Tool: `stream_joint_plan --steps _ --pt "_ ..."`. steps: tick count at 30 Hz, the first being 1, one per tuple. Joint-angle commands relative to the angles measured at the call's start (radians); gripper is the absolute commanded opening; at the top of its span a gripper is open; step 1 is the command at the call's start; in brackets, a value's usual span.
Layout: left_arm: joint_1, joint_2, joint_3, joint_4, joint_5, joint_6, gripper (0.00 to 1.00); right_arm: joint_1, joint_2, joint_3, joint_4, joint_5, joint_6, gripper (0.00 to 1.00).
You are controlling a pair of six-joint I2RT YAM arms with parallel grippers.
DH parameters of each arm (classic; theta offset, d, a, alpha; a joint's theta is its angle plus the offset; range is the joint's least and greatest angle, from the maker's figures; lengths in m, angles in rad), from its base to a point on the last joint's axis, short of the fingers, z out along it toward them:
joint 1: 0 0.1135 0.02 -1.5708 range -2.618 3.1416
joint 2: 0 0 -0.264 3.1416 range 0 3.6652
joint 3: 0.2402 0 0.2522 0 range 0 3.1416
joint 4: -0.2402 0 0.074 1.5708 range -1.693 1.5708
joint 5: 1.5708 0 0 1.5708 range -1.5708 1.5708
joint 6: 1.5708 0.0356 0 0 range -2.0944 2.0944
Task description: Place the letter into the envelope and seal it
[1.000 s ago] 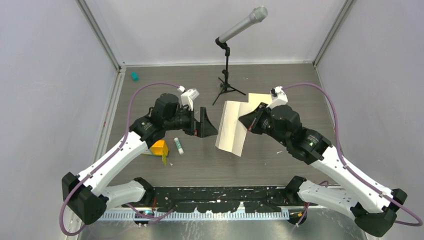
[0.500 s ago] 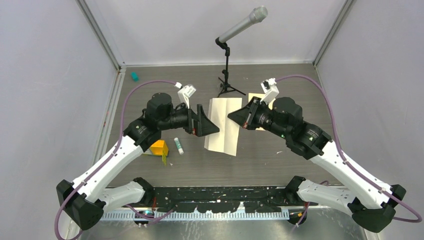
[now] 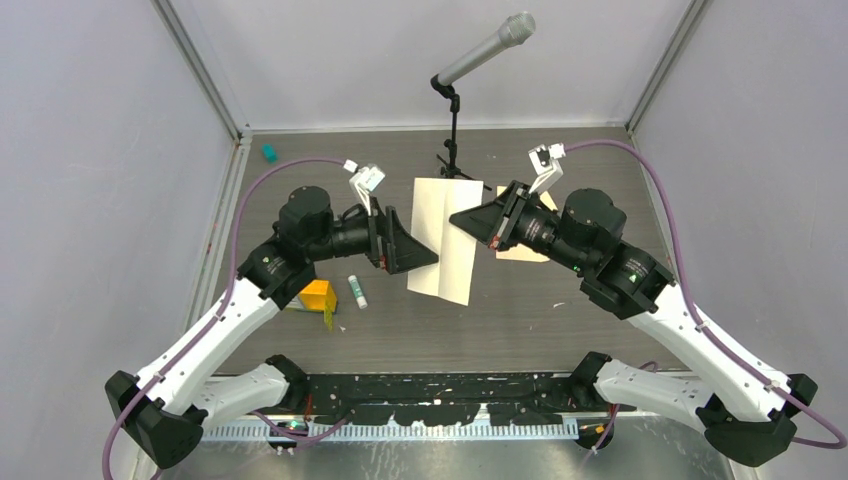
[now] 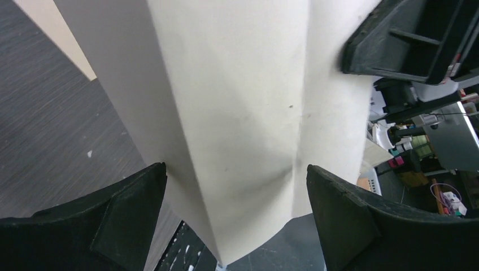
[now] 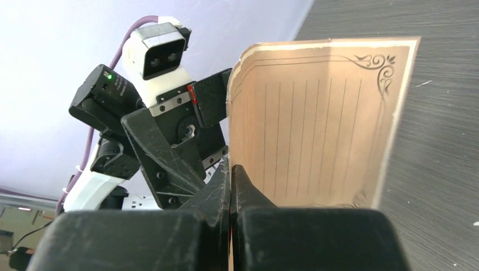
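The task is at an early stage: the letter is out of the envelope, nothing is inserted, and sealing is all to come. A white tube that may be glue lies untouched toward the left edge of the table. The letter is lifted off the table over its middle and stands on edge between the two arms. It shows lengthwise creases on its pale side and ruled lines with a scrolled corner on the other. The envelope lies flat just right of the middle, mostly hidden under the right arm, so whether its flap is open cannot be told. The left arm reaches in from the near-left corner, its forearm level and pointing right. The left gripper has its jaws wide, one on each side of the sheet's near end without pinching it. The right arm comes from the near-right corner, elbow high, and points left. The right gripper has its jaws closed on the letter's edge and carries it alone.
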Motion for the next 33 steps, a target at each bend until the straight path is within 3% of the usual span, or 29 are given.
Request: stream_joint_plan --steps 1,10,16,26,28,33 --pt "0.003 -0.027 -0.003 0.236 0.126 -0.124 0.93 -0.002 0.005 0.044 0.086 -0.036 0.016 0.01" --pt "0.004 -0.046 0.0 0.329 0.146 -0.223 0.61 -0.002 -0.005 0.045 0.019 0.049 -0.037 0.01" --pt "0.003 -0.054 -0.008 0.307 0.125 -0.22 0.43 -0.002 -0.011 0.048 -0.022 0.083 -0.067 0.01" --pt "0.004 -0.016 0.014 0.185 0.039 -0.171 0.0 -0.002 0.005 0.063 -0.061 0.081 -0.075 0.01" --pt "0.004 -0.02 0.018 0.165 0.017 -0.159 0.0 -0.002 0.008 0.077 -0.093 0.102 -0.086 0.09" --pt "0.004 -0.053 0.046 0.103 -0.043 -0.12 0.0 -0.002 -0.011 0.111 -0.217 0.231 -0.139 0.64"
